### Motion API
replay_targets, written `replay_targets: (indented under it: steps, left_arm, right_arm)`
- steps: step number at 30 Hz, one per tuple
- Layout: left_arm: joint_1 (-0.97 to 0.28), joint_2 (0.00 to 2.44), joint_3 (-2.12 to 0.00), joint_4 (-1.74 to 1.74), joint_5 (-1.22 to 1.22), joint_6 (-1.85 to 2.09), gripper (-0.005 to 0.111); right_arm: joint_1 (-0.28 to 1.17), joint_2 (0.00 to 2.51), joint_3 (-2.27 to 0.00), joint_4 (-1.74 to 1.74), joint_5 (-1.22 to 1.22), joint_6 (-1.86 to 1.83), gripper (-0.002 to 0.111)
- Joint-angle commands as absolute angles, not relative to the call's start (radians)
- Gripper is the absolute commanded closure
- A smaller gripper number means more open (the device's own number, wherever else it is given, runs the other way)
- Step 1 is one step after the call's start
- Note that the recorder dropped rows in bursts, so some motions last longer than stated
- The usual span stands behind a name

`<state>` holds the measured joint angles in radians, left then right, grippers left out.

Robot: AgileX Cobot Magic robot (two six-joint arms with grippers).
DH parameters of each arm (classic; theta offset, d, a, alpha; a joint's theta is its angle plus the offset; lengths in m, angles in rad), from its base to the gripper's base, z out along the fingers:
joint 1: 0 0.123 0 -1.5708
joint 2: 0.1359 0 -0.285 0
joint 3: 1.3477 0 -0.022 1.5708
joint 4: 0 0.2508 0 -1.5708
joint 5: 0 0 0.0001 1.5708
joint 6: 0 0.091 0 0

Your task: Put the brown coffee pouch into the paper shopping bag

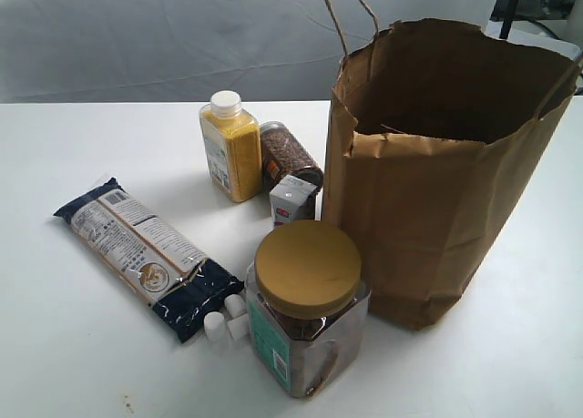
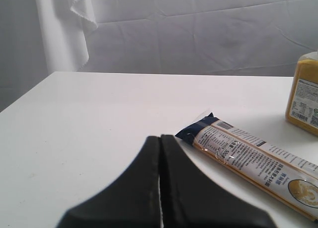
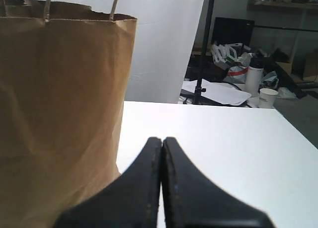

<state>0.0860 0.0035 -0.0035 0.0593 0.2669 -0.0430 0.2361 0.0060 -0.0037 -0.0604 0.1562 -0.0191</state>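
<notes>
Searching for the brown coffee pouch: I see it nowhere on the table.
It may sit hidden inside the paper shopping bag [image 1: 428,209] toward the right edge, beside my right gripper [image 3: 162,138]; that and the left gripper [image 2: 160,137] are pinched closed, empty.

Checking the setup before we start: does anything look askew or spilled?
The dark jar sits tilted behind the small carton, and a few white pieces lie loose beside the blue packet.
</notes>
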Motion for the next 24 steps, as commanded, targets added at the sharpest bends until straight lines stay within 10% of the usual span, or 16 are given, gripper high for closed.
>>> replay_targets:
  steps: [1, 24]
  left_arm:
    - [0.089, 0.000, 0.000, 0.064, 0.265, -0.046, 0.107]
    - [0.089, 0.000, 0.000, 0.064, 0.265, -0.046, 0.107]
  right_arm:
    - [0.183, 0.000, 0.000, -0.069, 0.146, -0.023, 0.108]
    - [0.161, 0.000, 0.000, -0.069, 0.146, -0.023, 0.108]
